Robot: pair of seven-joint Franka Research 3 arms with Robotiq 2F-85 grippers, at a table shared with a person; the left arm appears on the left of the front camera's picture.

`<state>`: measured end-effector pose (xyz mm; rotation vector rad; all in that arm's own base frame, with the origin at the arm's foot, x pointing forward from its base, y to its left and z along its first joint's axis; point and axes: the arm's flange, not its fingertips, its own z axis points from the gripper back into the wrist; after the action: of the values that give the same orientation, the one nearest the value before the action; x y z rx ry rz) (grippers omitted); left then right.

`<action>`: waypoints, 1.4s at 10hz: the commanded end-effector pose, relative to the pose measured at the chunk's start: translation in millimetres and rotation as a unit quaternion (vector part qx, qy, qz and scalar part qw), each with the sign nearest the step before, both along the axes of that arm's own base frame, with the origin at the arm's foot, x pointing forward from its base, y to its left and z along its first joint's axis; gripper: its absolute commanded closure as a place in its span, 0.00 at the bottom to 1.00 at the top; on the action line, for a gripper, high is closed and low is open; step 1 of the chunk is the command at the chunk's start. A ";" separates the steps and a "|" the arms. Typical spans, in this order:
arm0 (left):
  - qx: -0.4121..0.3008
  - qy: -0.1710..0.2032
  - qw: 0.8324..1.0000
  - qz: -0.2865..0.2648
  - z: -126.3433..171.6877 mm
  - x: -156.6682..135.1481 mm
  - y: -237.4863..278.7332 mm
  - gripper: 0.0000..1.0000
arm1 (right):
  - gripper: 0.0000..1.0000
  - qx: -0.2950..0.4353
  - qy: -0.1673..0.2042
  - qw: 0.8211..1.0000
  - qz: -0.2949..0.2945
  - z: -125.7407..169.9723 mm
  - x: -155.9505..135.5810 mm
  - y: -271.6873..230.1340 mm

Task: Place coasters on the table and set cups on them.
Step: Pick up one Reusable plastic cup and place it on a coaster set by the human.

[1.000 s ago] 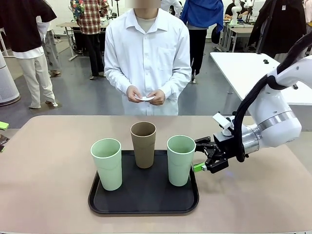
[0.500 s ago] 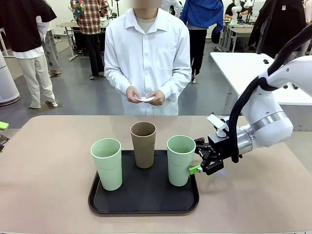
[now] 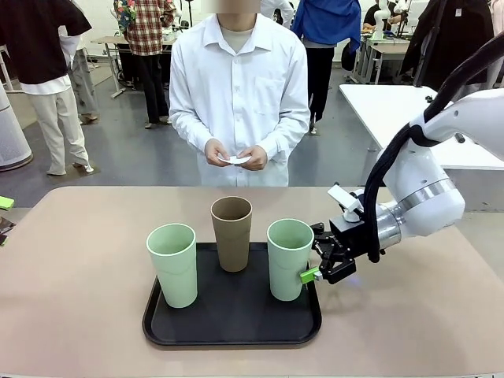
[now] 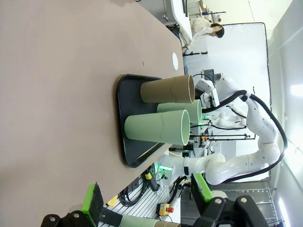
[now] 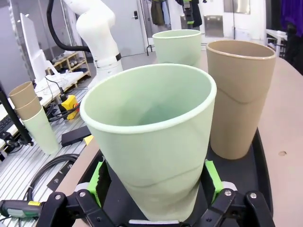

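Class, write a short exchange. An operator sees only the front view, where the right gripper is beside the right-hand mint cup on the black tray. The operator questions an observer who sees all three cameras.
Operator: From the front, the right gripper sits against the right mint cup. Is the cup between its fingers?
Observer: Yes. In the right wrist view the cup stands between the two green pads, one on each side, and the jaws are open.
Operator: And the other arm?
Observer: The left wrist view shows the left gripper open with nothing between its pads. It looks across the table at the black tray from a distance and touches nothing.
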<state>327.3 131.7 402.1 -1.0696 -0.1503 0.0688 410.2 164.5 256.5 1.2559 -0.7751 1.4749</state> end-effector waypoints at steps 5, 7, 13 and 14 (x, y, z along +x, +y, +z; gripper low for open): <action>-0.006 -0.002 1.000 0.005 0.9 -0.2 1.4 0.00 | 0.00 -0.019 -0.001 1.000 0.023 -11.5 8.8 29.9; -0.006 -0.002 1.000 0.005 0.9 -0.2 1.4 0.00 | 0.00 -0.020 -0.005 0.999 0.029 -11.2 8.6 37.9; -0.006 -0.002 1.000 0.005 0.9 -0.2 1.4 0.00 | 1.00 -0.004 0.015 1.000 -0.002 0.7 4.6 22.9; -0.006 -0.002 1.000 0.005 0.9 -0.2 1.4 0.00 | 1.00 0.000 0.028 0.999 -0.036 22.2 -2.5 8.9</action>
<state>327.3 131.7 402.1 -1.0696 -0.1502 0.0689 418.0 185.2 255.4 1.2563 -0.7506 1.4740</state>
